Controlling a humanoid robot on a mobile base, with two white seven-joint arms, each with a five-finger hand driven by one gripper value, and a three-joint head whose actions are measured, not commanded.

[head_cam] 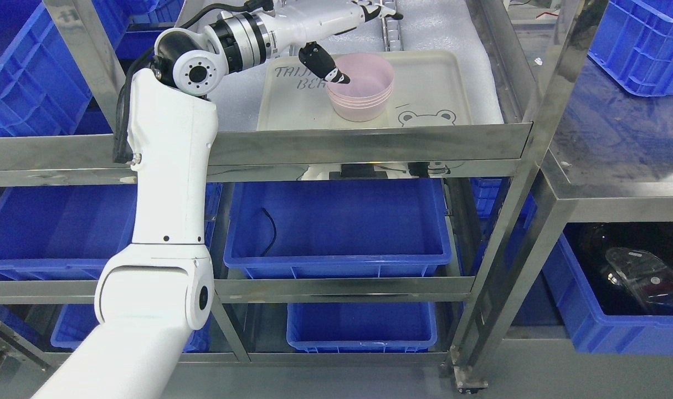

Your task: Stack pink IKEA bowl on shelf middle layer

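Stack of pale pink, thin-walled plastic bowls [361, 88], nested, upright, resting on a cream plastic tray [430, 94] with rounded corners and a printed bear face, itself on white foam padding [452, 27] over the stainless steel shelf [364, 143]. Left robot hand [344, 44] reaching in above the stack, one dark-tipped thumb [328, 69] dipping inside the near-left rim, remaining fingers spread beyond toward the back of the shelf; grip on the top bowl not clear, so closure impossible to call. Probably light, stiff yet slightly flexible, smooth and slippery, hardly fragile. Best hold judged to be a rim pinch, thumb inside, fingers outside. Likely to stick or tip if nested askew. Glossy blue plastic crates [336, 227] on lower layers
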